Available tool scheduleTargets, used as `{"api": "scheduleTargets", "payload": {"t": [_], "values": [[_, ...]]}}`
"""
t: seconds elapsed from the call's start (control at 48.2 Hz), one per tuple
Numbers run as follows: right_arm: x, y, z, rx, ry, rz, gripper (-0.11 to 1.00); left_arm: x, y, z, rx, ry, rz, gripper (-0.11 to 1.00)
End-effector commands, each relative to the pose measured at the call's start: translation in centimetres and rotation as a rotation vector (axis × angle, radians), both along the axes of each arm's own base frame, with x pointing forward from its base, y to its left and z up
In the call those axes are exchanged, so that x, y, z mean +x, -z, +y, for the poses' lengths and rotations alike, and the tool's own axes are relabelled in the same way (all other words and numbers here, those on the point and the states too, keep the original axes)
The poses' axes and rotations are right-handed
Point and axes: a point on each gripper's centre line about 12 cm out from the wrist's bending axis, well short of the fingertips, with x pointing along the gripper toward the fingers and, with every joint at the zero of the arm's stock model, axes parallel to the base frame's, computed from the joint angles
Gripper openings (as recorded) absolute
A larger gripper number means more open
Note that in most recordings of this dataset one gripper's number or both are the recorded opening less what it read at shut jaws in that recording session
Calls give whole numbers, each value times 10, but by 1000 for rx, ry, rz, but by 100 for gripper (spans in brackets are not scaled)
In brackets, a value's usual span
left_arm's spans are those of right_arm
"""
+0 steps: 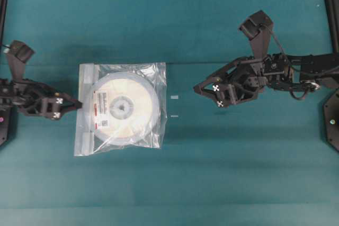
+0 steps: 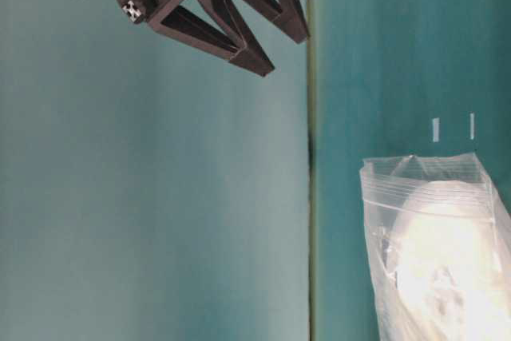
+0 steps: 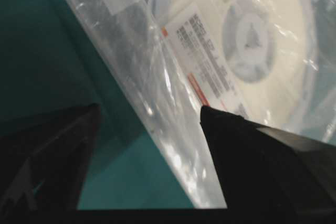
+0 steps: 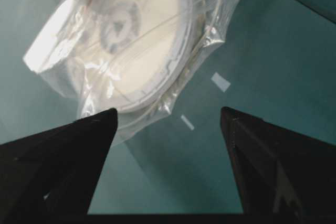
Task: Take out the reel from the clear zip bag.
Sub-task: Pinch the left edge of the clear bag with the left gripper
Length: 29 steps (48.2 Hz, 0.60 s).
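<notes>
The clear zip bag point(image 1: 154, 80) lies flat on the teal table, left of centre, its whitish zip strip point(image 1: 86, 93) along the left edge. Inside it lies the reel point(image 1: 139, 110), a cream disc with a grey hub and a red-striped label. My left gripper point(image 1: 78, 106) is open at the zip edge. In the left wrist view that edge of the bag point(image 3: 173, 145) runs between the spread fingers point(image 3: 149, 109), with the reel point(image 3: 283, 77) beyond. My right gripper point(image 1: 204, 95) hangs open above the table, right of the bag point(image 4: 210, 30), holding nothing point(image 4: 168, 111). The table-level view shows it raised point(image 2: 283, 53).
Two small white tape marks point(image 1: 175, 97) point(image 1: 175, 115) lie on the cloth just right of the bag. Black frame posts point(image 1: 331, 3) stand at the table's far corners. Bare teal cloth point(image 1: 169, 183) spreads in front of the bag.
</notes>
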Motion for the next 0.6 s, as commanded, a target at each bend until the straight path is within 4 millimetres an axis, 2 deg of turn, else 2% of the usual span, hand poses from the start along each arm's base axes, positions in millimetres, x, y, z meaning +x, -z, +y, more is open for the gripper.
{"api": "scheduleTargets", "payload": {"t": [0.0,0.581], "values": [[4,-8,2,3,-1,-30,90,9,3,2,1,0,-3,88],[5,-8,9,14,-17,-31,90,14,10,3,1,-1,-12,87]]}}
